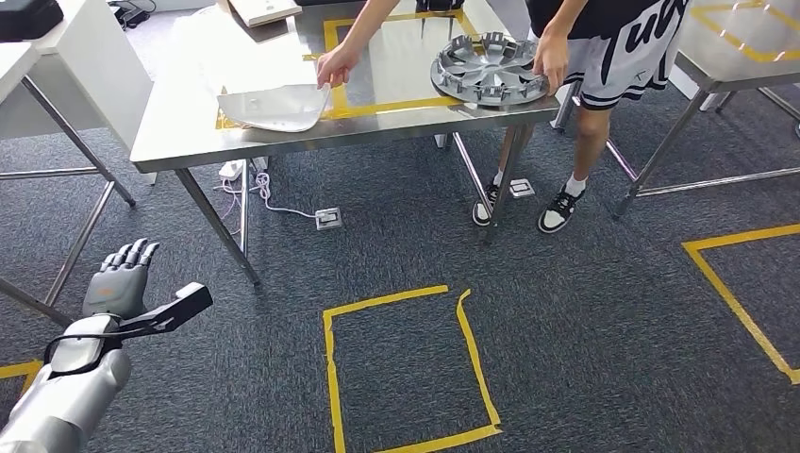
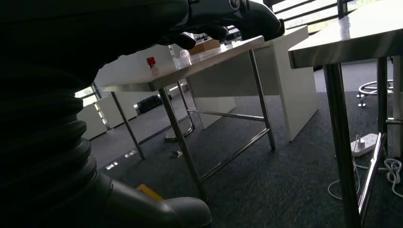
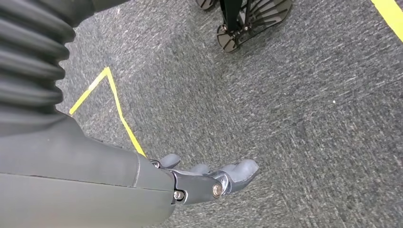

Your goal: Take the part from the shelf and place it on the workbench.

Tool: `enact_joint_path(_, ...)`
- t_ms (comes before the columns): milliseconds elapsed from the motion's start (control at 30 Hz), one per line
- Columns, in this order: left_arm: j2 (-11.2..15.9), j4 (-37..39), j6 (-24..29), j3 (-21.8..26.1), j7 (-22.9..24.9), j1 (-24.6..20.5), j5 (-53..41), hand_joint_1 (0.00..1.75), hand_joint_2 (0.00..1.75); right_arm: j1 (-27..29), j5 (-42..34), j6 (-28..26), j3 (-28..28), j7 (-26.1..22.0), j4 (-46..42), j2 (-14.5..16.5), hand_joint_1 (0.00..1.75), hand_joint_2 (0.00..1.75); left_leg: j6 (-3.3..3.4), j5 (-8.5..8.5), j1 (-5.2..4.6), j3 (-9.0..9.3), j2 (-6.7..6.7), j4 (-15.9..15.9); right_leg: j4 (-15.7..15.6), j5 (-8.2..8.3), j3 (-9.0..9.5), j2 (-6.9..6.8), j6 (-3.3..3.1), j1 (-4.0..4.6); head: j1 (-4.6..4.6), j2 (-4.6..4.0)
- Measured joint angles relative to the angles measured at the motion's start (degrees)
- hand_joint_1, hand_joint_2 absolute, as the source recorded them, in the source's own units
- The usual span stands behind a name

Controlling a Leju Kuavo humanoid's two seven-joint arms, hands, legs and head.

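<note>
On the steel workbench lie a white curved panel part near its front edge and a grey wheel cover at its right end. A person stands behind the bench's right corner, one hand on the panel and the other hand on the wheel cover. My left hand hangs low at the left, well short of the bench, fingers spread and holding nothing; its dark fingers show in the left wrist view. My right hand hangs over the carpet, fingers straight, empty.
A yellow tape square marks the carpet in front of me. A white cable and socket box lie under the bench. Another steel table stands at the right and a white counter at the left. Table legs stand close to my left hand.
</note>
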Motion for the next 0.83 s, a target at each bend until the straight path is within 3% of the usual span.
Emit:
enact_joint_path(33, -0.3, 0.0, -0.6, 0.2, 0.0, 0.9, 1.4, 0.00, 0.00, 0.2, -0.8, 0.0, 1.0, 0.2, -0.2, -0.1, 0.00, 0.44, 0.01, 0.00, 0.00, -0.01, 0.00, 0.0, 0.0, 0.00, -0.01, 0.00, 0.00, 0.00, 0.00, 0.00)
enact_joint_path(67, -0.6, 0.0, -1.2, 0.4, 0.1, 1.9, 2.8, 0.00, 0.00, 0.4, -1.7, 0.0, 2.1, 0.4, -0.4, -0.2, 0.00, 0.00, 0.01, -0.01, 0.00, -0.02, 0.00, 0.0, 0.0, 0.00, -0.01, 0.00, 0.00, 0.00, 0.01, 0.00)
enact_joint_path(567, -5.2, -1.0, -10.1, 3.1, 0.9, 16.0, 23.2, 0.00, 0.00, 3.6, -14.3, -0.1, 18.4, 2.5, -3.0, -1.7, 0.00, 0.00, 0.10, -0.08, -0.01, -0.17, 0.00, 0.0, 0.0, -0.03, -0.09, -0.02, 0.03, -0.02, 0.00, 0.00)
enact_joint_path(700, -5.8, -1.0, -11.3, 3.4, 0.9, 17.8, 25.8, 0.00, 1.75, 4.0, -15.9, -0.1, 20.4, 2.8, -3.3, -2.0, 0.00, 0.00, 0.11, -0.09, -0.01, -0.21, 0.00, 0.0, 0.0, -0.03, -0.09, -0.02, 0.03, -0.02, 0.02, 0.00)
enact_joint_path(833, -6.5, -1.2, -12.7, 4.0, 1.1, 20.1, 29.2, 0.00, 1.75, 4.5, -18.0, -0.1, 23.1, 3.2, -3.8, -2.2, 0.00, 0.00, 0.13, -0.11, -0.01, -0.24, 0.00, 0.0, 0.0, -0.06, -0.10, -0.03, 0.06, -0.03, 0.01, 0.00)
